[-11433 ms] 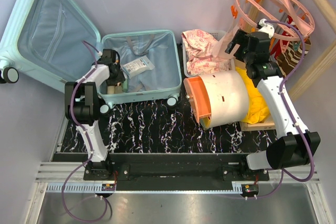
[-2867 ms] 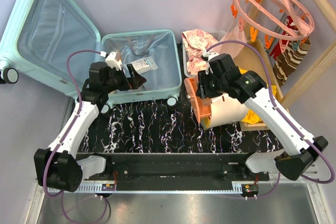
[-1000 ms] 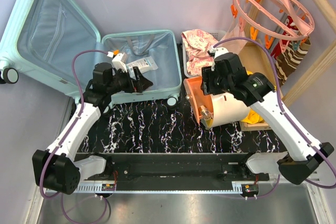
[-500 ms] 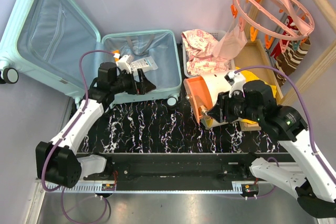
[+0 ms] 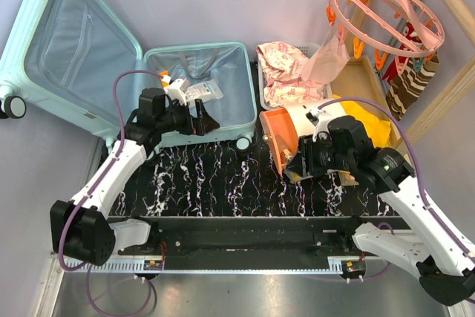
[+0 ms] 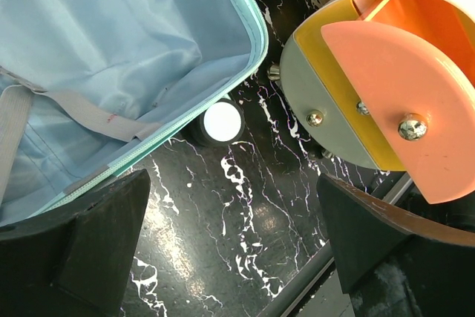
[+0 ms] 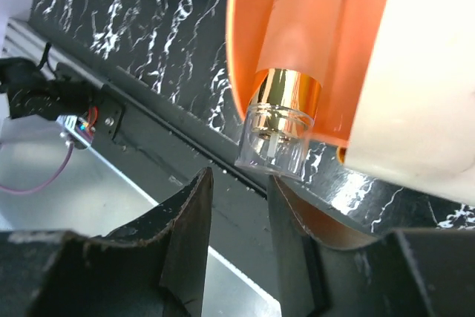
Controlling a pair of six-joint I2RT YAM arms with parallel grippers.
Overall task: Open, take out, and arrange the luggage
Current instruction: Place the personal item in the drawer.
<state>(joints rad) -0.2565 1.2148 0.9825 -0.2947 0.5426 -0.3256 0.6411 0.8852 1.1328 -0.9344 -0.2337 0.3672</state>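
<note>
Luggage is open: lid propped at far left, base tray just beyond the left gripper. Its long axis runs away from the arms, wheels at the near end. One wheel shows between the left fingers, which are spread wide and empty. The base holds a clear packet; the basket holds patterned cloth. Right gripper: narrow gap, nothing in it. A bottle lies just past its tips, against the orange end of the cylinder.

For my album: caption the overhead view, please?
Open mint suitcase, left gripper open near its front rim, right gripper by the orange-ended cylinder.
</note>
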